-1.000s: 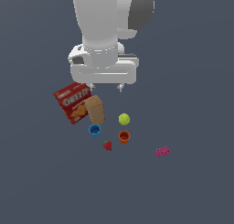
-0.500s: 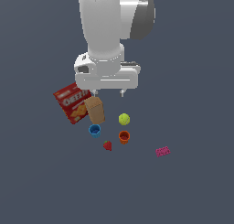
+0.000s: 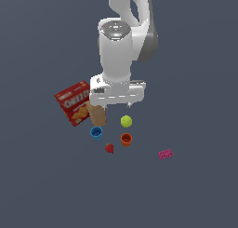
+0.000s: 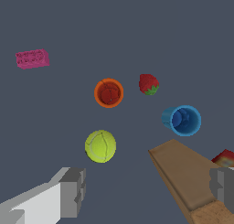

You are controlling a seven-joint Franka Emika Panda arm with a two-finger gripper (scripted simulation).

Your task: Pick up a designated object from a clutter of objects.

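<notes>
- Tennis ball (image 4: 100, 146): small yellow-green sphere with a matte, fuzzy-looking skin and faint pale curved seams. It lies free on the floor, just beside the tan carton and near the orange cup, roughly as wide as that cup.
- Gripper (image 4: 146, 191): two blocky grey fingers (image 4: 73, 191) on a smooth white body, spread wide apart with nothing between them. It hangs above the clutter; in the wrist view the ball sits ahead of the gap, nearer one finger.
- Tan carton (image 4: 185, 175): long rectangular box with a plain brown cardboard face, standing upright on its end, one side against the red cracker box.
- Red cracker box (image 3: 74, 102): flat glossy rectangle with white lettering and printed crackers, lying face up.
- Blue cup (image 4: 183, 120): short round cup with smooth walls and an open mouth, near the carton's base.
- Orange cup (image 4: 109, 93): round, upright, with a darker red inside.
- Strawberry (image 4: 148, 84): small red lump, dimpled, with a green leafy cap, between the two cups.
- Pink brick (image 4: 32, 58): flat studded block, well apart from the rest.
- Floor (image 3: 42, 185): uniform dark grey-blue surface, no visible edges.
</notes>
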